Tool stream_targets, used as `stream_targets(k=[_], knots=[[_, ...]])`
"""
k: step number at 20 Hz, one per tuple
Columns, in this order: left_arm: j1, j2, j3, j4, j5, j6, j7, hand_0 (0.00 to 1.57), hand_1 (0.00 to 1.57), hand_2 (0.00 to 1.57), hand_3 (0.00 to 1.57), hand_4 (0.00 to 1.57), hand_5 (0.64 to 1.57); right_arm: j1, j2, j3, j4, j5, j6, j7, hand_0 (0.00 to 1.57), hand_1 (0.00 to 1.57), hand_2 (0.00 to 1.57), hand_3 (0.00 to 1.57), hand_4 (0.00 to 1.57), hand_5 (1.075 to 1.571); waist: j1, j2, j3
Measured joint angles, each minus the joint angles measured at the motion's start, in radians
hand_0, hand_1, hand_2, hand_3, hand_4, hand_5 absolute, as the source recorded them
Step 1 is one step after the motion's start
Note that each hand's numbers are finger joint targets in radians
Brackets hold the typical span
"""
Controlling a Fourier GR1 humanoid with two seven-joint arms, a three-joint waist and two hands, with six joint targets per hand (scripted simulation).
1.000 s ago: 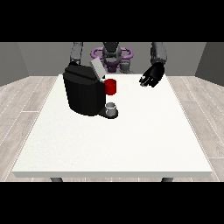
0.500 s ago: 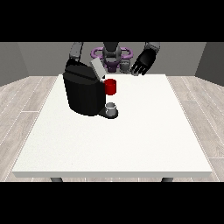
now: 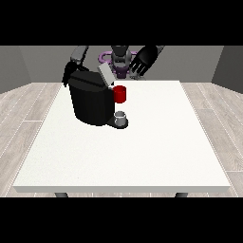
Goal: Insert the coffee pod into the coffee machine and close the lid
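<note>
Status, judged from the front view: lid not closed, so the task isn't finished.

- Black boxy coffee machine (image 3: 90, 102) sits on the large white worktop (image 3: 142, 147), toward the view's left and the far half.
- Its light grey lid flap (image 3: 105, 75) stands tilted up at the machine's top, so the lid reads as open. Closing is left to do.
- A red thing at the machine (image 3: 120, 94) sits at the front of the top, just below the lid flap.
- Small grey cup-shaped thing (image 3: 121, 116) rests on the machine's dark base tray (image 3: 118, 123), under the red thing. Can't tell whether it's the coffee pod, so I'm calling it a grey thing. No pod plainly shows anywhere else on the worktop.
- Whether a pod is already in the chamber: hidden from this angle, can't say.

Hands:
- Black hand at the view's right (image 3: 144, 59) is raised over the far edge of the worktop, fingers spread, apart from the lid; can't tell whether it holds a pod.
- Black hand at the view's left (image 3: 68, 76) is behind the machine's far left corner, mostly in view, its fingers hanging down; can't tell whether it touches the machine.

Likely next step: put the pod in at the red thing if it isn't in already, then close the lid.
</note>
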Motion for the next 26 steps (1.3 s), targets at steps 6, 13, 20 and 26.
stream_targets(k=[6,13,20,26], knots=[[-0.089,0.024,0.019,0.009,-0.010,0.001,0.026,1.25,1.25,1.30,1.25,0.48,1.571,-0.063,-0.011,-0.013,-0.024,-0.003,-0.004,0.017,0.00,0.00,0.00,0.00,0.00,1.571,-0.035,0.067,-0.0002],[-0.165,0.064,0.048,0.035,-0.012,0.001,0.023,1.22,1.22,1.29,1.24,0.49,1.571,-0.117,-0.019,-0.025,-0.040,-0.007,-0.008,0.023,0.00,0.00,0.00,0.00,0.10,1.571,-0.067,0.148,-0.0003],[-0.192,0.072,0.047,0.062,-0.026,0.000,0.016,1.20,1.20,1.26,1.23,0.46,1.571,-0.141,-0.020,-0.022,-0.045,0.002,-0.014,0.044,0.00,0.00,0.00,0.00,0.22,1.571,-0.082,0.181,-0.0002],[-0.194,0.070,0.051,0.076,-0.030,0.006,0.000,1.21,1.21,1.25,1.22,0.43,1.571,-0.144,-0.022,-0.028,-0.046,-0.003,-0.015,0.031,0.00,0.00,0.00,0.00,0.12,1.571,-0.083,0.194,0.0000]])
